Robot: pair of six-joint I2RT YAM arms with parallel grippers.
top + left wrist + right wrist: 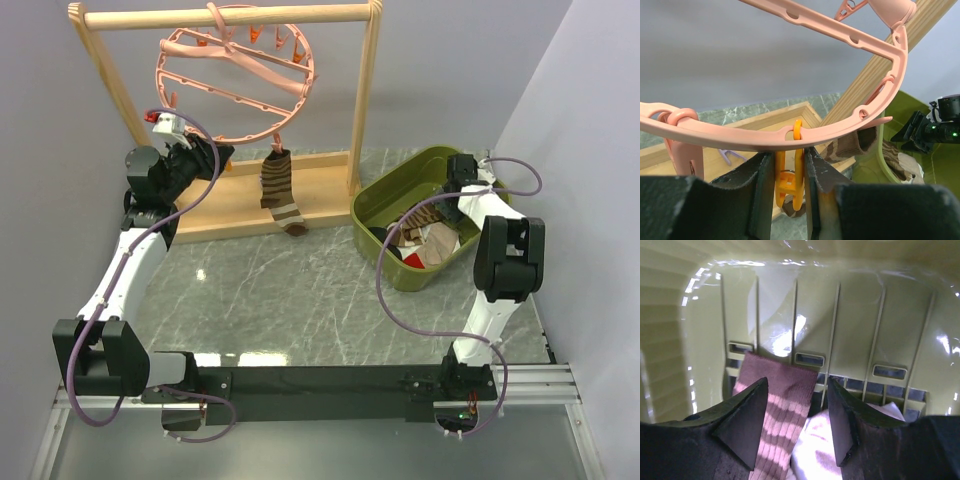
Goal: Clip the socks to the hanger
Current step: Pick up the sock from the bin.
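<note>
Hanger [740, 141] rim's orange clip [790, 182] sits pinched between left fingers [757, 195], wooden rack [935, 12] behind.

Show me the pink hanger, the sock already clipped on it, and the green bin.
pink hanger [730, 136], left wrist view, lower rim.
clipped sock [278, 185], top view, middle of leg.
green bin [855, 315], right wrist view, inner back wall.

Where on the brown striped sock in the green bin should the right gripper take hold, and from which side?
Take the upper end of the striped sock, across its narrow width. It lies flat against the green bin's wall, that end uncovered. Probably best to come from the bin's open top, as the open right gripper points, one finger at each edge.
</note>
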